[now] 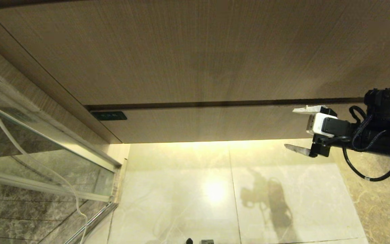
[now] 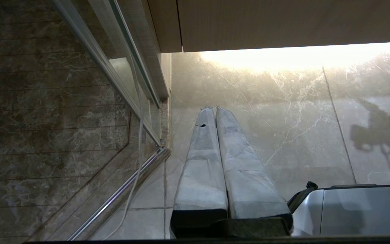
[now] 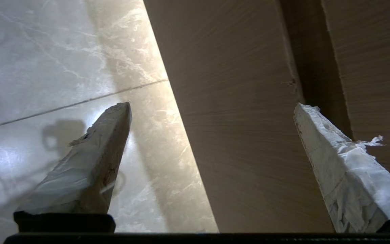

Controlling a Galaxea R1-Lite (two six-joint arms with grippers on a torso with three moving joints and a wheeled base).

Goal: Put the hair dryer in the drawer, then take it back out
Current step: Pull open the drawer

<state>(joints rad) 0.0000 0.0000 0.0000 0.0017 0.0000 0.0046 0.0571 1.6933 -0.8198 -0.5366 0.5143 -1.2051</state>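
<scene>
The right gripper (image 1: pixel 295 128) hangs in front of the closed drawer (image 1: pixel 215 123), its tape-wrapped fingers (image 3: pixel 90 166) spread wide with nothing between them. One finger lies level with the dark gap (image 1: pixel 215 103) along the drawer's upper edge, the other below the front's lower edge, over the pale marble floor (image 1: pixel 198 189). In the right wrist view the low wood-grain drawer front fills the space between the jaws, and the taller wood-grain panel (image 1: pixel 195 51) lies beyond the finger by the gap. Whether either fingertip touches the wood cannot be told.

The hair dryer shows in none of the views.

The left gripper (image 2: pixel 212 110) is parked low, its two wrapped fingers pressed together and empty, pointing at the floor short of the cabinet's lit underside. A glass shower door (image 2: pixel 120 67) with a white cord (image 2: pixel 140 112) stands off to one side of those closed jaws.
</scene>
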